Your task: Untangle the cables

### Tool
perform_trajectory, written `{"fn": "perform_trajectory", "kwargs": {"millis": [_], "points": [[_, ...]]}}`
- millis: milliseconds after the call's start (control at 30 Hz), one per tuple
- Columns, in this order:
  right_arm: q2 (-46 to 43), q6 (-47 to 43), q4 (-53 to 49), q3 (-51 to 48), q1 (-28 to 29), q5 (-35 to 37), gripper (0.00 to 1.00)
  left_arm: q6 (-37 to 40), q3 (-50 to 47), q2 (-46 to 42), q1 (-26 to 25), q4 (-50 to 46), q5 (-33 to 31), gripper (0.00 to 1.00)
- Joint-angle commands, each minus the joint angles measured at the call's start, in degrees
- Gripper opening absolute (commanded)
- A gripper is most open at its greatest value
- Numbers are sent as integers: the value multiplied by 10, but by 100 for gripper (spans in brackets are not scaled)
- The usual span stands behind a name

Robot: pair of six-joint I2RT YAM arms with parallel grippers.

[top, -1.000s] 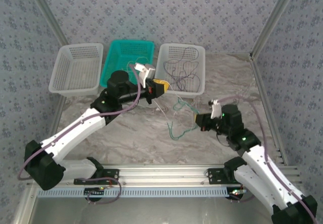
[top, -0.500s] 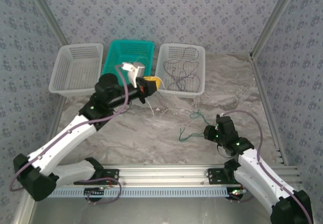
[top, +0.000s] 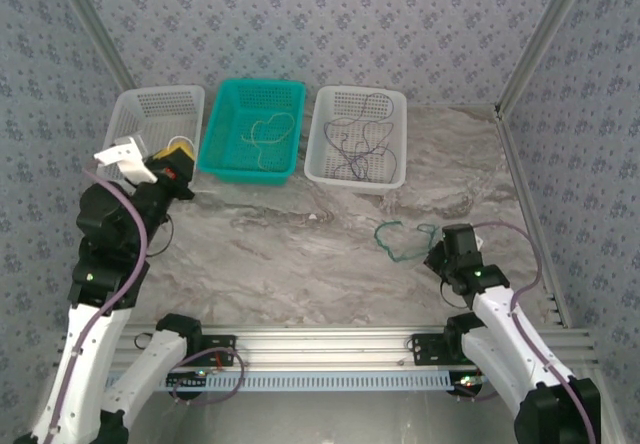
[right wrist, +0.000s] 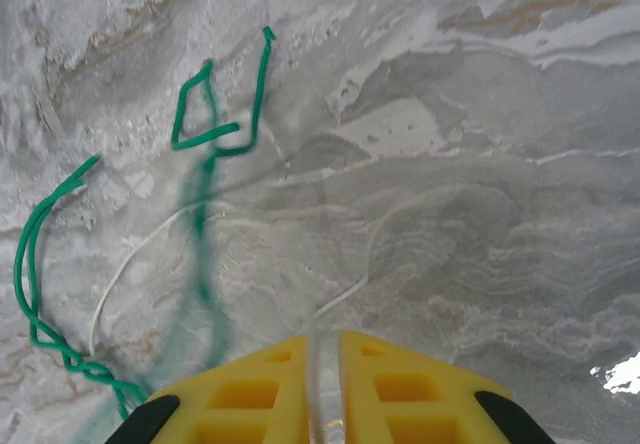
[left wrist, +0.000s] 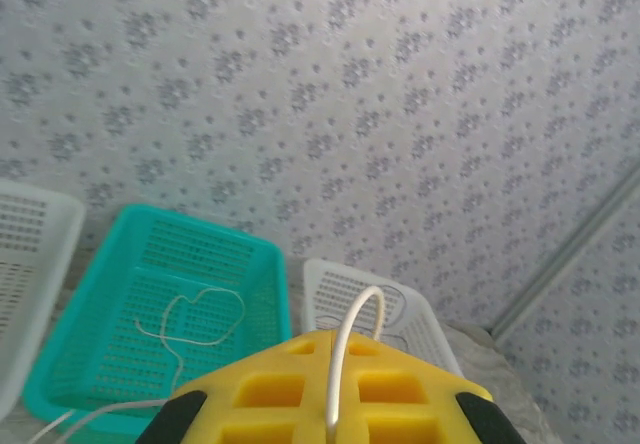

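2 pincers, one on white cable (left wrist: 365,289).
L pincer (left wrist: 330,364) nipped shut on it, R pincer part open; green cable (right wrist: 262,74) loose on counter (top: 280,264) by R. Pull apart slow, don't snag green.

The table (top: 300,264) looks like grey-white marble, smooth and slightly shiny. The teal basket (top: 255,82), the left white basket (top: 158,92) and the right white basket (top: 360,90) are perforated plastic, matt. The fingers (left wrist: 270,389) of the left gripper (left wrist: 332,339) are smooth yellow plastic. The white cable (left wrist: 338,374) is glossy, the green cable (right wrist: 261,74) twisted. The walls (top: 330,24) look like matt printed cloth; the rail (top: 330,342) is pale metal
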Motion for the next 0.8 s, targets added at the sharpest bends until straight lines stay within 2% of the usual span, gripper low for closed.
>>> {"fn": "perform_trajectory", "kwargs": {"millis": [0, 167, 300, 367, 500, 767], "points": [[2, 4, 6, 21, -6, -12, 16, -9, 34, 14, 9, -29, 48, 0], [0, 0, 7, 32, -6, -26, 15, -8, 58, 39, 10, -8, 65, 0], [-9, 1, 0, 36, -6, -34, 17, 1, 99, 95, 10, 18, 94, 0], [-17, 1, 2, 35, -6, -38, 20, 9, 122, 132, 10, 33, 102, 0], [-27, 6, 2, 36, -6, -40, 34, 39, 177, 226, 10, 46, 96, 0], [-29, -8, -6, 40, -7, -43, 43, 82, 290, 399, 21, 107, 117, 0]]}}
